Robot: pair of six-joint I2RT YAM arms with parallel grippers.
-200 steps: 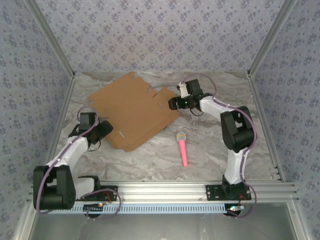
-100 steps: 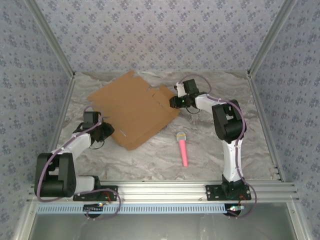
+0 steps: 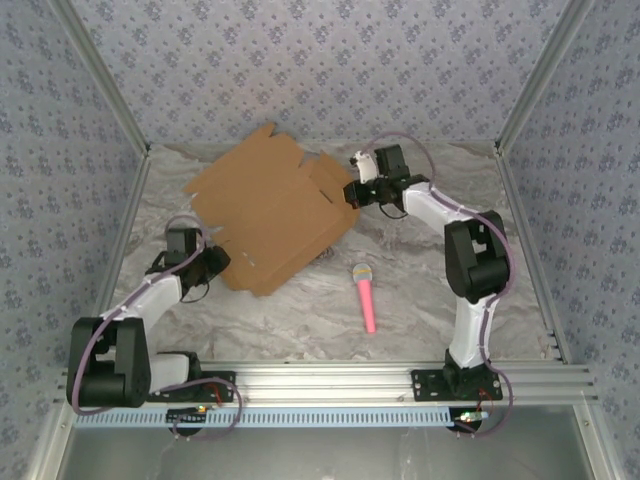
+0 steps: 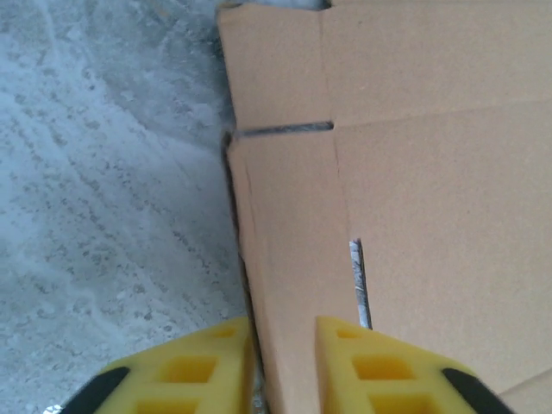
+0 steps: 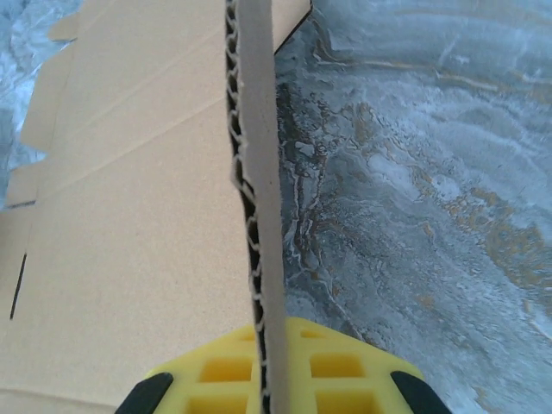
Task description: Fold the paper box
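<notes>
The paper box (image 3: 265,210) is a large flat brown cardboard sheet with flaps and slits, lying left of the table's centre with its right side lifted off the surface. My right gripper (image 3: 352,193) is shut on that right edge. In the right wrist view the corrugated edge (image 5: 259,172) runs straight into my right gripper (image 5: 280,371). My left gripper (image 3: 215,262) is at the sheet's near-left corner. In the left wrist view the cardboard (image 4: 414,172) has its edge between the two yellow fingers (image 4: 379,371) of my left gripper (image 4: 283,362), which stand apart around it.
A pink toy microphone (image 3: 365,297) lies on the marble table (image 3: 300,320), near right of the sheet. Patterned walls (image 3: 80,150) close in the left, back and right. An aluminium rail (image 3: 350,378) runs along the near edge.
The right gripper shut on the sheet's right edge and lifted it, and the sheet shifted toward the back. The left gripper narrowed at the near-left corner, then widened again.
</notes>
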